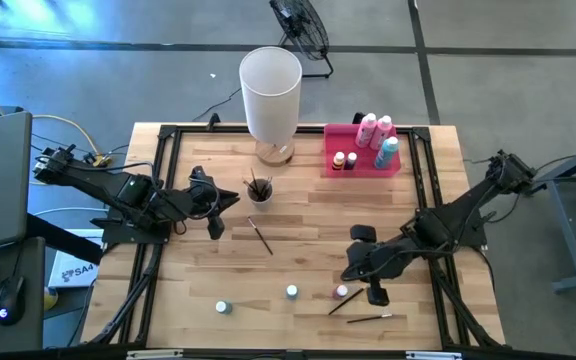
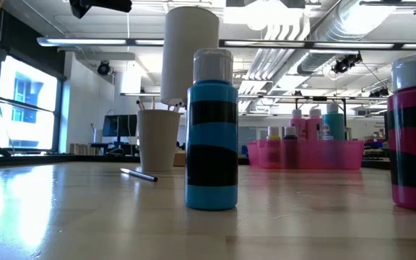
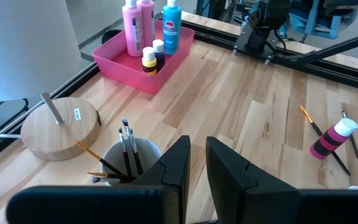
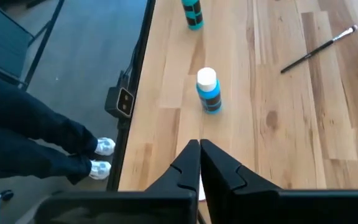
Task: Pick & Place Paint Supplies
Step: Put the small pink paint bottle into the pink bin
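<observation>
High view, left arm: it reaches in from the left edge of the surface [image 1: 308, 225]; the left pincer [image 1: 226, 195] hangs just beside the small cup [image 1: 259, 190] and is empty, its fingers [image 3: 178, 163] nearly together with a thin gap between them.
Cup: it holds several dark-handled paintbrushes [image 3: 128, 149] and stands next to the round wooden base [image 3: 61, 127] of the tall white cylinder [image 1: 270, 92].
Loose brush: 1 paintbrush [image 1: 260, 236] lies on the wood just in front of the cup.
Front row: a tiny blue-banded bottle [image 1: 223, 307] stands toward the front left, a second blue-banded bottle [image 1: 292, 292] further right, then a pink-banded bottle [image 1: 341, 292] with a white cap.
Front brushes: 2 paintbrushes [image 1: 368, 318] lie beside the pink-banded bottle, near the front edge.
Pink tray: the pink tray [image 1: 362, 163] sits at the back right and holds 2 tall pink bottles [image 1: 368, 128], a tall teal bottle [image 1: 387, 151] and 2 tiny bottles [image 1: 344, 160].
Right arm: it comes in from the right; the right pincer [image 1: 376, 292] hovers just beside the pink-banded bottle, pressed together and holding nothing.
</observation>
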Controlling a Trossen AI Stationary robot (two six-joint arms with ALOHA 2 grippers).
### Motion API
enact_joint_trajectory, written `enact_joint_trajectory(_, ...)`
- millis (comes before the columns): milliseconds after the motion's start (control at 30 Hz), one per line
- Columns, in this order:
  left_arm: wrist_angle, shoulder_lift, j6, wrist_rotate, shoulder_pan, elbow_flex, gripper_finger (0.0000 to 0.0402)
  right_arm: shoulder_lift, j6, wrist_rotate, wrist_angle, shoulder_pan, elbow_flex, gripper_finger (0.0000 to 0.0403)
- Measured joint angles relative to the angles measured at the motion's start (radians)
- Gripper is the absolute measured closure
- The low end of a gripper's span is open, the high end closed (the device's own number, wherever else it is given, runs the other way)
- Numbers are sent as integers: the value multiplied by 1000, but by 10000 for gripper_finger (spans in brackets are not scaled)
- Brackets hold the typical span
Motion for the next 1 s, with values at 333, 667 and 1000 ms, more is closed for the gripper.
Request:
enact_joint_trajectory(333, -10, 0, 0, 26, 0, 0, 352, 0, -27, 8, 1, -12, 0, 269)
enact_joint_trajectory(667, -34, 0, 0, 24, 0, 0, 352, 26, -28, 70, 14, -12, -1, 195)
enact_joint_trajectory(1000, -33, 0, 0, 39, 0, 0, 352, 177, -25, -41, 15, -17, -14, 202)
